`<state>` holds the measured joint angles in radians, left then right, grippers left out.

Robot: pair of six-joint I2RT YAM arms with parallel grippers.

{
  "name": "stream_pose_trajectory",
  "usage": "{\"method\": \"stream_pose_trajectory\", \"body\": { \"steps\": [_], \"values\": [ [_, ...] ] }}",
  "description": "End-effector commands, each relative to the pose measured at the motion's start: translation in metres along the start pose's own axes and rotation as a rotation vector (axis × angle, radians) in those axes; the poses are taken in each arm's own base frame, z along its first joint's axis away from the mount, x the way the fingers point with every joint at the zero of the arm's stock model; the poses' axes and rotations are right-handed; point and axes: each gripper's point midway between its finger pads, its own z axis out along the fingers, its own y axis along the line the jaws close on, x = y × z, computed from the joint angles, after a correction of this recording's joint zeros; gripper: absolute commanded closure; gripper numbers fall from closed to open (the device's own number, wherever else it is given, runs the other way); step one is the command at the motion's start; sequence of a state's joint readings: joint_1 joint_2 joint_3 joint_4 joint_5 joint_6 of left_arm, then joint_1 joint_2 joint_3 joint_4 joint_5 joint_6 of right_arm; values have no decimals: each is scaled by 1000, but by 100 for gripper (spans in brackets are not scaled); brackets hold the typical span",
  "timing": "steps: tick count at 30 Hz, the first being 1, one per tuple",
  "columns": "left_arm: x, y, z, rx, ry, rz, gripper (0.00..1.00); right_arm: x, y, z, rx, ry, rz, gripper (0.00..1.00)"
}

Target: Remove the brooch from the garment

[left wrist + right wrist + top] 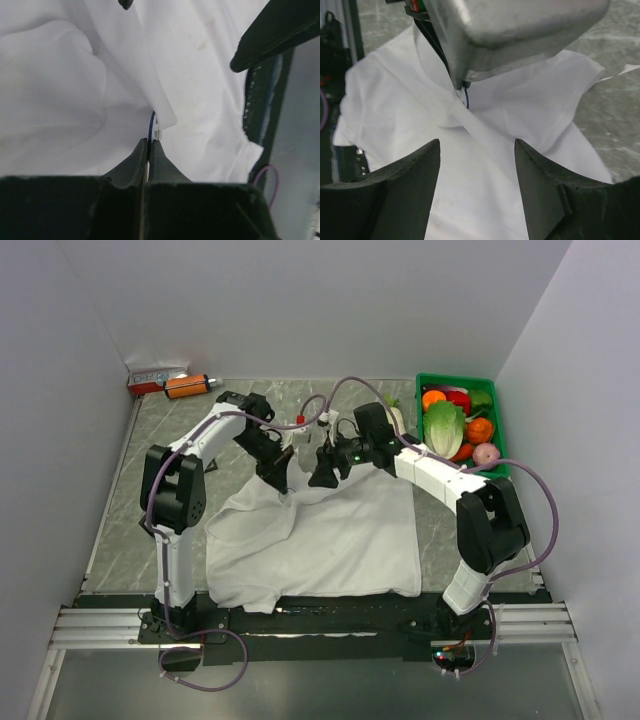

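Note:
The white garment (pixel 330 540) lies spread on the table, with its far part pulled up into a fold between the two arms. My left gripper (pixel 149 141) is shut on the brooch (pixel 151 126), which shows edge-on as a thin dark-blue rim at its fingertips, against the raised cloth (pixel 60 90). In the right wrist view the brooch (pixel 466 98) peeks out just below the left gripper's grey body (pixel 515 35). My right gripper (pixel 477 145) hangs open just above the garment (pixel 485 190), with nothing between its fingers. Seen from above, it (pixel 322 475) faces the left gripper (pixel 280 480) closely.
A green bin (pixel 497 390) of toy vegetables stands at the back right. An orange bottle (pixel 188 386) and a small red box (pixel 150 380) lie in the back left corner. Grey walls close in the table on three sides.

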<state>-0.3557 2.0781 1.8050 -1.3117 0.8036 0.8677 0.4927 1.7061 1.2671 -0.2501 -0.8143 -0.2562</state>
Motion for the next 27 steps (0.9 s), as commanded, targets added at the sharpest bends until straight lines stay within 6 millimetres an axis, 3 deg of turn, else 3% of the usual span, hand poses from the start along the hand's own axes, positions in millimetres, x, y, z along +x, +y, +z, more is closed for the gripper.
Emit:
{"method": "stream_pose_trajectory", "body": {
  "steps": [1, 7, 14, 20, 27],
  "values": [
    [-7, -26, -2, 137, -107, -160, 99, -3, 10, 6, -54, -63, 106, 31],
    [3, -31, 12, 269, -181, -324, 99, 17, 19, 20, -147, -56, 189, 30],
    [8, -20, 22, 332, -257, -432, 99, 30, 34, 45, -237, -11, 214, 30],
    [4, -13, 24, 316, -293, -450, 99, 33, 40, 65, -240, 16, 208, 31],
    [1, -14, 22, 304, -314, -429, 99, 40, 42, 72, -262, 34, 278, 34]
  ]
}}
